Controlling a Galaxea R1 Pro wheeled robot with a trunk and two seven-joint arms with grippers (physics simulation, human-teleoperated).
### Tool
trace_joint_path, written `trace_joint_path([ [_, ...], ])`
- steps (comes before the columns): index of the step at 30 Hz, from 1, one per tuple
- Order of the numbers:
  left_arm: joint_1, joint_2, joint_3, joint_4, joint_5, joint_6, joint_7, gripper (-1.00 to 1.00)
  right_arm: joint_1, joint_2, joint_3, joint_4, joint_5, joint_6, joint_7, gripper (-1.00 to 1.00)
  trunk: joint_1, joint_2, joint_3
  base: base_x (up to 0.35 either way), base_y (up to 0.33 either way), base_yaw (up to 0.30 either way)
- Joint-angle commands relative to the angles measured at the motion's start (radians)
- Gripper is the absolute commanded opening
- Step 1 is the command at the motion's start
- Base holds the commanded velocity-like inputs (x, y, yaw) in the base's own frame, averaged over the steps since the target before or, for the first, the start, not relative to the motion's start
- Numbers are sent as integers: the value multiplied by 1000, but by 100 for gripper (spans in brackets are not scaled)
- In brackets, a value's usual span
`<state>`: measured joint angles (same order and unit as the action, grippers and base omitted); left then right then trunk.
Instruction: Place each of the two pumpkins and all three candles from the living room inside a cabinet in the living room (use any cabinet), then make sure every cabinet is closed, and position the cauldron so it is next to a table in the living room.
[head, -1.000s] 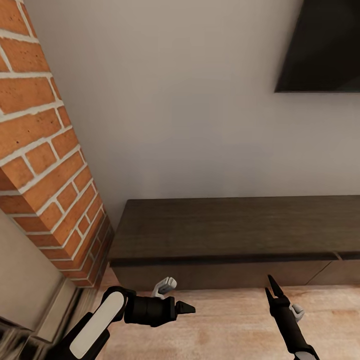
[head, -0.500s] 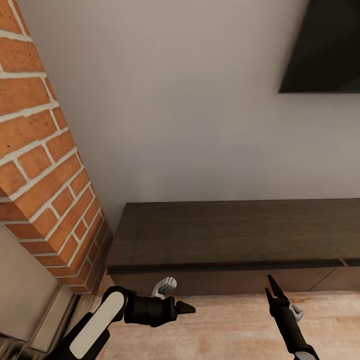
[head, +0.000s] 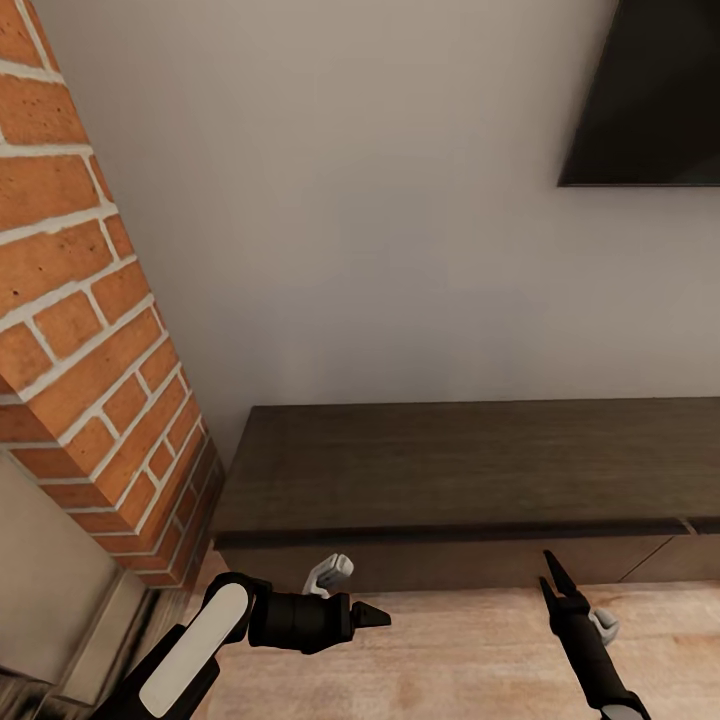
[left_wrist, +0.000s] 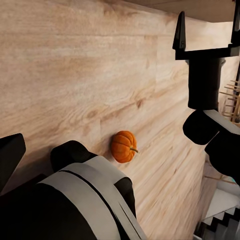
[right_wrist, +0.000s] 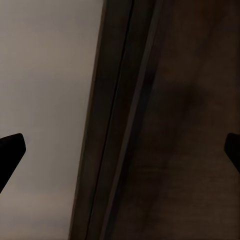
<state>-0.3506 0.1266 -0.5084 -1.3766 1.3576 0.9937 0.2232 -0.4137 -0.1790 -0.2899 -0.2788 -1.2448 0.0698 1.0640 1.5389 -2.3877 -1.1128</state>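
Pointing at the low dark cabinet (head: 470, 480), the right gripper (head: 556, 580) hangs just in front of its drawer fronts with nothing between its fingers; the right wrist view shows the 2 tips far apart, so the jaws stand wide open over the cabinet's dark edge and the pale wall behind it. The right forearm rises from the bottom of the head view, angled up and a little inward toward the unit.

The left gripper (head: 372, 615) points sideways across the body toward the right arm, forearm roughly level above the wood floor (head: 460, 660). Only 1 tip shows in each view of it, so I cannot tell how far it is open; nothing appears to be held.

1 pumpkin (left_wrist: 123, 146) lies on the floor boards in the left wrist view, beside the robot's dark body and apart from both grippers. It looks small, ribbed and rigid, probably light, with a rounded skin that could roll or slip out of a shallow pinch. My judgement is to close across its widest part, fingers seated in the ribs, not on the short stem.

The brick fireplace (head: 90, 330) stands left of the cabinet, the TV (head: 650, 90) above.
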Motion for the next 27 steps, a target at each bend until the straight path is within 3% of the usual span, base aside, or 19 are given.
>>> trace_joint_path([
  [1,-1,1,-1,-1,11,0,10,100,-1,0,3,1,-10,7,4,100,0,0,-1,0,0,0],
  [27,-1,-1,-2,1,10,0,10,100,-1,1,3,3,-12,-7,4,100,0,0,-1,39,0,0],
])
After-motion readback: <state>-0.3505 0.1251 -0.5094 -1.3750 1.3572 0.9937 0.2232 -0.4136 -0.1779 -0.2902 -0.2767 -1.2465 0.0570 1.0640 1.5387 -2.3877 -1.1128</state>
